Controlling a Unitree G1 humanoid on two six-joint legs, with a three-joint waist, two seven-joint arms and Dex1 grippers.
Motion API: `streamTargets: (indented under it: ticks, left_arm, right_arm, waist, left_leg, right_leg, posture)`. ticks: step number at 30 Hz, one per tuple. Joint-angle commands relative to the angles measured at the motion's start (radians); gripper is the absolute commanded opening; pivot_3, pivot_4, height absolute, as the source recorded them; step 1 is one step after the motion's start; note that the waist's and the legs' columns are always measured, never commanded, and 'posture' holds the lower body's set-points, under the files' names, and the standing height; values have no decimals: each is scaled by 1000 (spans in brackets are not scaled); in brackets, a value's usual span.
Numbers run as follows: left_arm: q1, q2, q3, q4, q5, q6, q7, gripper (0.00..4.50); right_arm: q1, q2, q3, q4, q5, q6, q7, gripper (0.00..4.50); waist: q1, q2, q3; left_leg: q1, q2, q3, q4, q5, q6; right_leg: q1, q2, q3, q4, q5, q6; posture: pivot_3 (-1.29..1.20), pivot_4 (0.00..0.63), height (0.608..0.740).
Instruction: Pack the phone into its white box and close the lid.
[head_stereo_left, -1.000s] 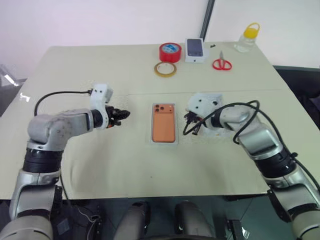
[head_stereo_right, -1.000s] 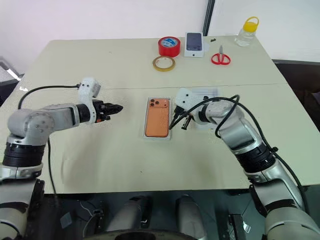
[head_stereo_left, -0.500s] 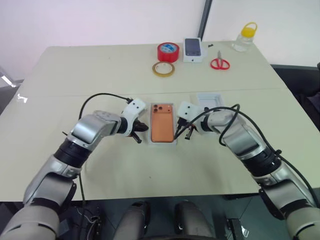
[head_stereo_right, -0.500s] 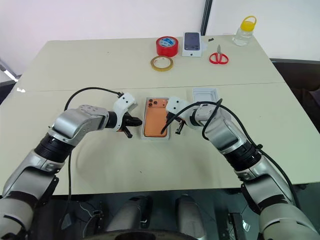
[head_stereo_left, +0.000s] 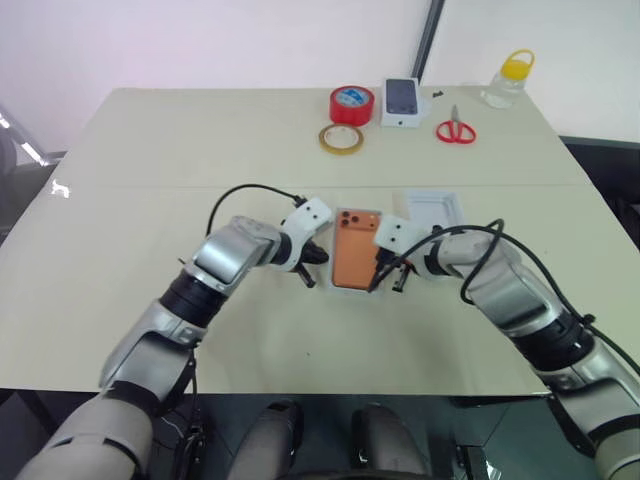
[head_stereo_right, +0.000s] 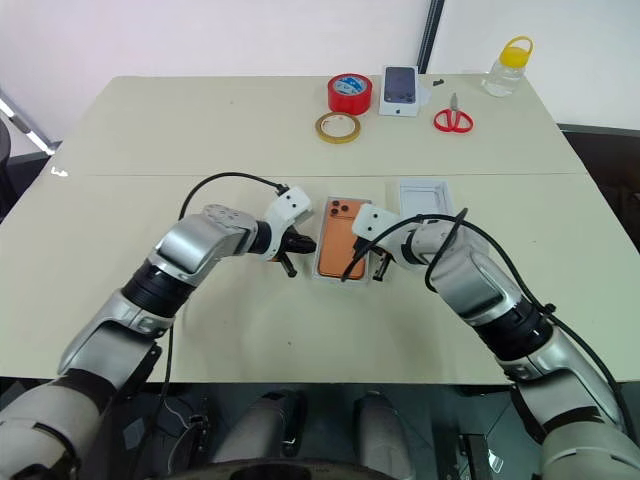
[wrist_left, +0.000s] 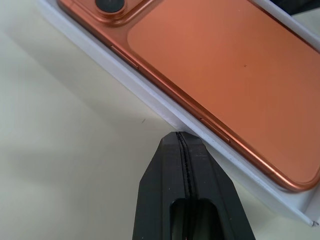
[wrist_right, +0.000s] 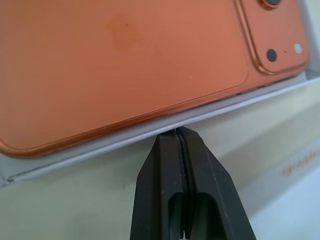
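Both end effectors have their black fingers pressed fully together, gripping nothing, on opposite sides of the phone (head_stereo_left: 356, 260). Left end effector (head_stereo_left: 318, 257) sits at the phone's 9 o'clock, its tip just beside the low wall of the white box (wrist_left: 165, 112); the wrist view does not settle whether it touches. Right end effector (head_stereo_left: 378, 284) sits at about 4 o'clock from the phone, its tip right against the box's opposite long wall. Between them the orange phone lies flat inside the white box, back up, camera cluster at the far corner toward 11 o'clock, near the middle of the counter (head_stereo_left: 150, 160). Just beyond the right end effector, at the phone's 2 o'clock, rests a second white box part (head_stereo_left: 431, 208). Along the counter's far edge, toward 12 o'clock, lie a red tape roll (head_stereo_left: 352, 103), a tan tape ring (head_stereo_left: 341, 139), a small white carton (head_stereo_left: 402, 101), red scissors (head_stereo_left: 455, 128) and a yellow-capped bottle (head_stereo_left: 509, 79).
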Motion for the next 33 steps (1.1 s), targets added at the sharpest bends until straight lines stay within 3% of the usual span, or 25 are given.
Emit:
streamTargets:
  ticks: [1, 7, 13, 21, 28, 33]
  left_arm:
    - [-28, -109, -68, -12, -12, -34, -63, 21]
    - [-41, -177, -79, 13, 15, -33, -99, 21]
    - [-38, -191, -74, 24, 33, -31, -117, 21]
    - [-29, -156, -32, 17, 41, -22, -108, 21]
    - [-17, -82, 64, -41, 19, -48, -114, 21]
    - [31, -15, 161, -107, -6, -208, -144, 0]
  right_arm:
    - [31, -32, -38, -82, 18, -1, 12, 0]
    - [109, -112, -99, -135, 27, 29, 12, 0]
    - [125, -123, -116, -146, 29, 37, 9, 0]
    - [123, -157, -135, -136, 25, 14, 20, 0]
    - [104, -234, -244, -156, 110, 14, 99, 0]
    - [12, -187, -320, -107, 196, 163, 84, 2338]
  waist:
    - [2, 0, 0]
    - [-1, 0, 0]
    - [-6, 0, 0]
    - [-6, 0, 0]
    - [-9, 0, 0]
    - [-14, 0, 0]
  left_leg:
    - [0, 0, 0, 0, 0, 0]
    - [0, 0, 0, 0, 0, 0]
    - [0, 1, 0, 0, 0, 0]
    - [0, 1, 0, 0, 0, 0]
    - [0, 1, 0, 0, 0, 0]
    - [0, 2, 1, 0, 0, 0]
  right_leg:
    - [0, 0, 0, 0, 0, 0]
    - [1, 0, 0, 0, 0, 1]
    - [0, 0, 0, 0, 0, 1]
    - [0, 1, 0, 0, 0, 1]
    - [-1, 1, 0, 1, 0, 1]
    - [-1, 1, 0, 1, 0, 0]
  posture:
    - [0, 150, 740]
    - [0, 150, 740]
    - [0, 150, 740]
    - [0, 150, 740]
    - [0, 150, 740]
    - [0, 150, 740]
